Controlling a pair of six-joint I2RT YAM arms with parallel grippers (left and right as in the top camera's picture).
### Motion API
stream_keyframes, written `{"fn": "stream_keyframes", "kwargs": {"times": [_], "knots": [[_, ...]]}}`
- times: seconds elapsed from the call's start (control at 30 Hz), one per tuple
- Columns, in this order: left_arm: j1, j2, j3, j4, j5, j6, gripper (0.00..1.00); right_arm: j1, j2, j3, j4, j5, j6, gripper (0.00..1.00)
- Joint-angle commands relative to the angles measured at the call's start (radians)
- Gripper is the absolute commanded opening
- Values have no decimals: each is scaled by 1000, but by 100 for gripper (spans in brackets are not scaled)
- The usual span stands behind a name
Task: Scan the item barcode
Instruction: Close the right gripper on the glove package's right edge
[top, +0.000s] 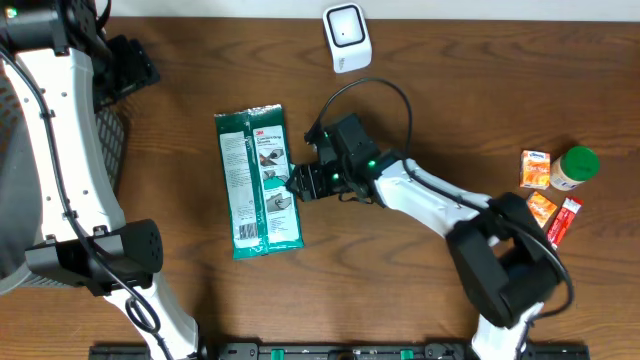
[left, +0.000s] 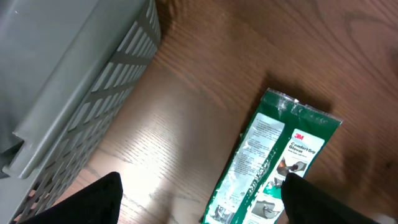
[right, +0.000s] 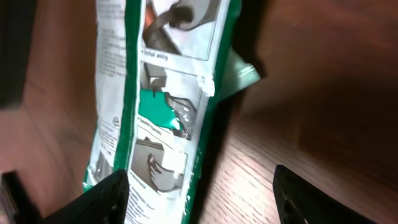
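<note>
1. My right pincer (top: 298, 182) stands open astride the right edge of the flat green-and-white plastic glove packet (top: 258, 180), probably placed to pinch and lift it.
2. The packet lies flat on the brown wooden table (top: 450, 100), its long axis running away from me and its logo end farthest, near the white boxy scanner (top: 345, 35).
3. My left pincer (left: 202, 186) hangs open, empty.

Table (top: 450, 80): I see dark brown wood grain in all three views | far edge: a pale strip (top: 500, 8) runs behind it on the overhead | light: soft glare on the wood in the left wrist view | left side: grey slatted basket (left: 74, 74).
</note>
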Motion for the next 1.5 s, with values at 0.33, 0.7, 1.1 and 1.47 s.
{"fn": "stream_keyframes", "kwargs": {"times": [0.33,0.7,1.1,1.47], "knots": [[4,7,4,-56,-13,14,82,-20,212,0,206,-428,-31,68],[4,7,4,-56,-13,14,82,16,229,0,325,-429,-5,42],[4,7,4,-56,-13,14,82,25,229,0,336,-290,64,26],[4,7,4,-56,-13,14,82,-19,159,0,317,-335,76,1]]}}
